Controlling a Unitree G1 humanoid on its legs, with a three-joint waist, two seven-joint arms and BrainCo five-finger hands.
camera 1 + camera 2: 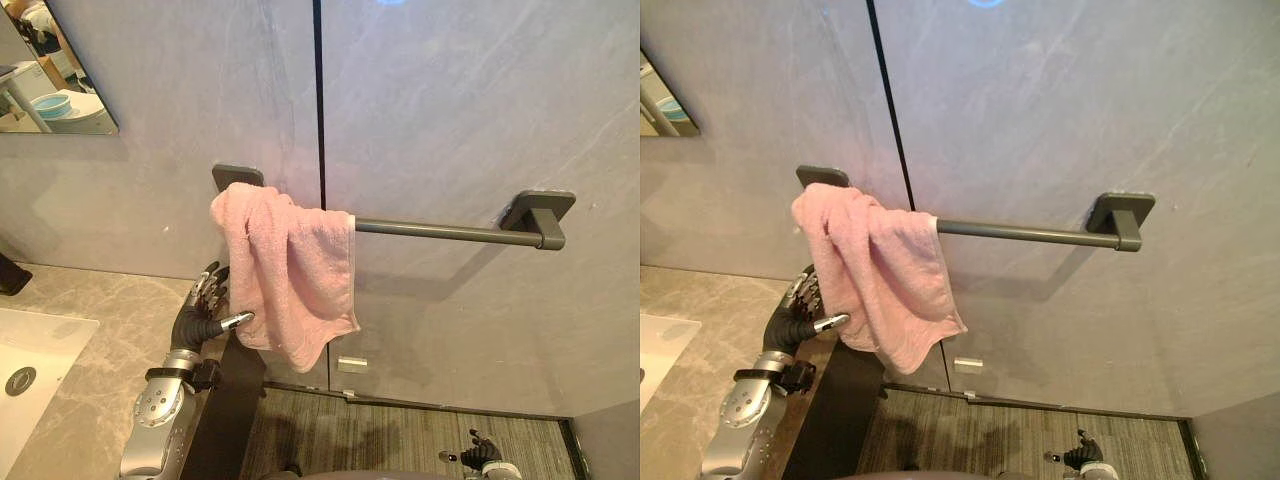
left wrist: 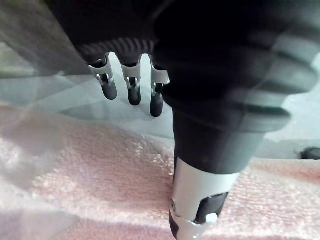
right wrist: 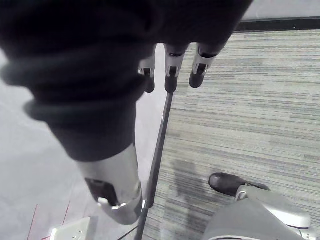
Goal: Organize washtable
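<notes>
1. Towel (image 1: 290, 275) is hanging bunched over the left end of the bar (image 1: 440, 232), beside the worktop (image 1: 90, 400).
2. Left robot hand (image 1: 196, 322) is hovering at its lower edge, fingers loose and open, thumb just against the cloth, gripping nothing.
3. Right robot hand (image 1: 485, 455) is hanging low, open and empty.
4. Spreading seems wanted: pinching an edge and drawing it evenly along the bar, without dragging it off.
5. Sink (image 1: 40, 345) is showing part of its basin and its drain.

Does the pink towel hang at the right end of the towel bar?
No, the pink towel hangs bunched at the left end of the towel bar, leaving the right part bare.
</notes>
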